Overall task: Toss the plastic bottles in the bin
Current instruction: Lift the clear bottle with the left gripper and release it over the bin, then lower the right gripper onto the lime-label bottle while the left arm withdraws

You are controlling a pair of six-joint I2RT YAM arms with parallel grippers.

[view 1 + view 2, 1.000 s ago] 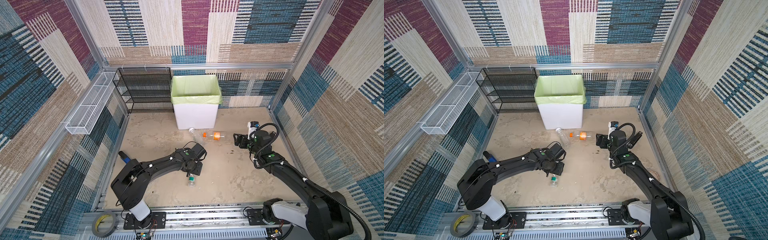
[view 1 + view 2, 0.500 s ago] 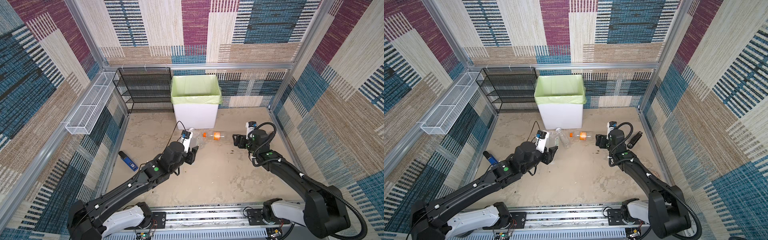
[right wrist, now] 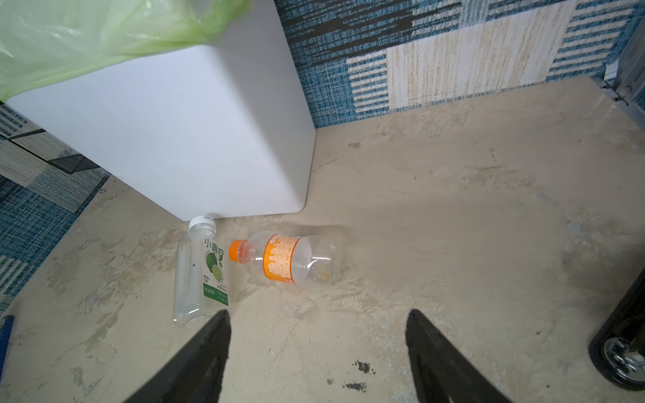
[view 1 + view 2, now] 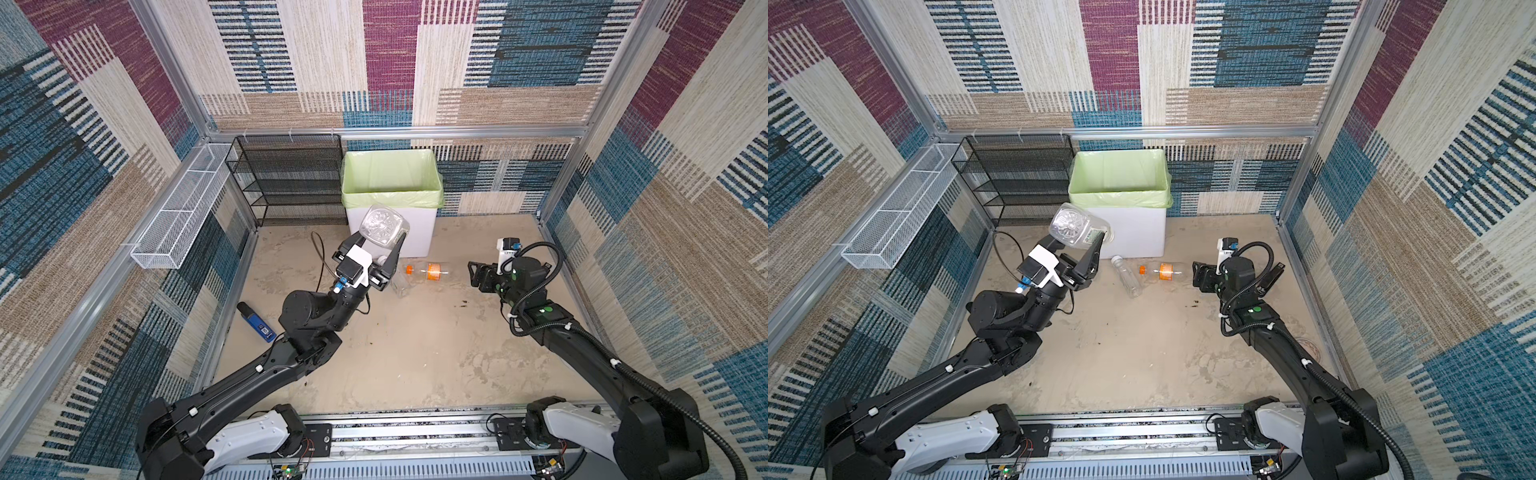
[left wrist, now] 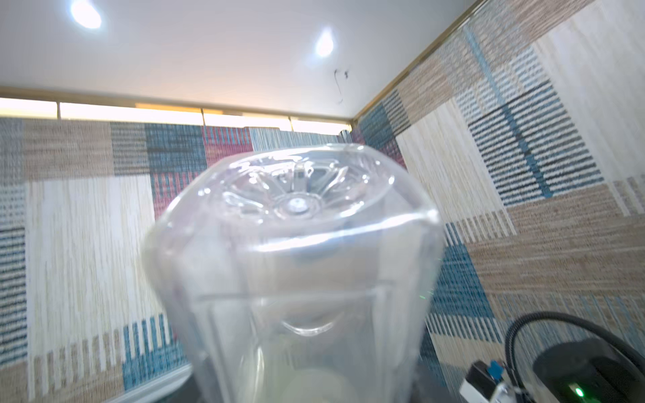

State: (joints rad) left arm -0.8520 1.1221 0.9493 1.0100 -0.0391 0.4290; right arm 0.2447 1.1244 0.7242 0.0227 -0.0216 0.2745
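Raised, the left claw clamps a clear bottle, base up, before the bin — the right claw gapes wide, orange-capped bottle lying just ahead.

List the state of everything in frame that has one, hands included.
left hand, shut on clear bottle, raised near the bin
clear bottle, held base up, off the floor
right hand, open, empty, low, facing orange-capped bottle
orange-capped bottle, lying on floor, capped
lime-label bottle, lying on floor, white cap on
bin, upright, top open, lined
blue handheld device, lying on floor
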